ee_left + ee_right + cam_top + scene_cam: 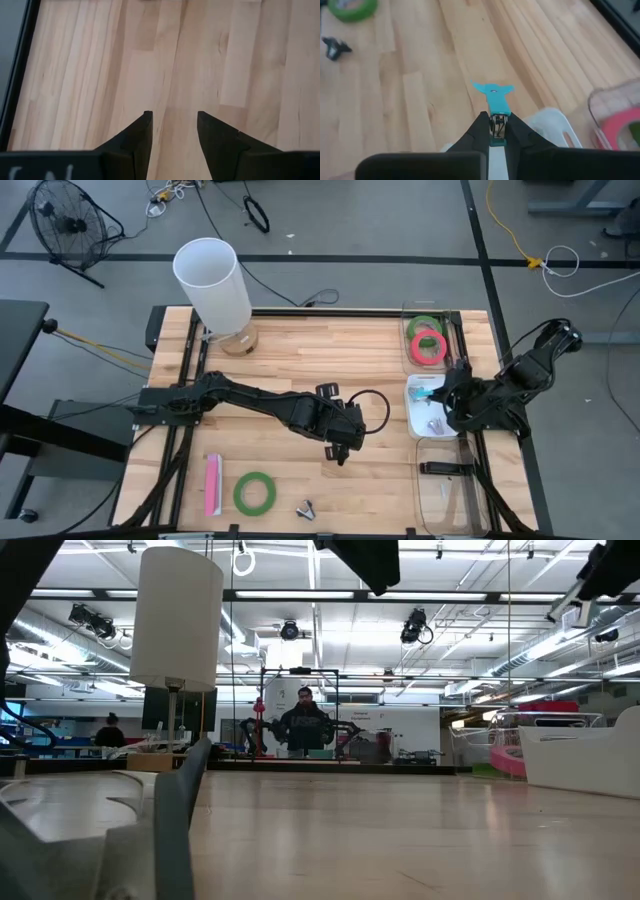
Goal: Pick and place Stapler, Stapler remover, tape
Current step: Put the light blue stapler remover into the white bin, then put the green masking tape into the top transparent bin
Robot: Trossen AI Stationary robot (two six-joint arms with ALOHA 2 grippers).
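Three tape rolls (pixel 254 492), two green.

The tabletop (pixel 290 350) is pale wood in jointed strips, smooth with a soft sheen. The right hand (pixel 496 131) has matt black fingers clamping a glossy teal plastic staple remover (pixel 494 97) (bright metal shows at its base). The top and bottom bins (pixel 428 315) look like clear, shiny plastic, and the tape rolls (pixel 254 492) appear matt.

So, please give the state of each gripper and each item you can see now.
Left gripper: open, empty, over bare table.
Right gripper: shut on teal staple remover.
Green tape: flat on table.
Pink stapler: lying on table.
Pink tape: in top bin.
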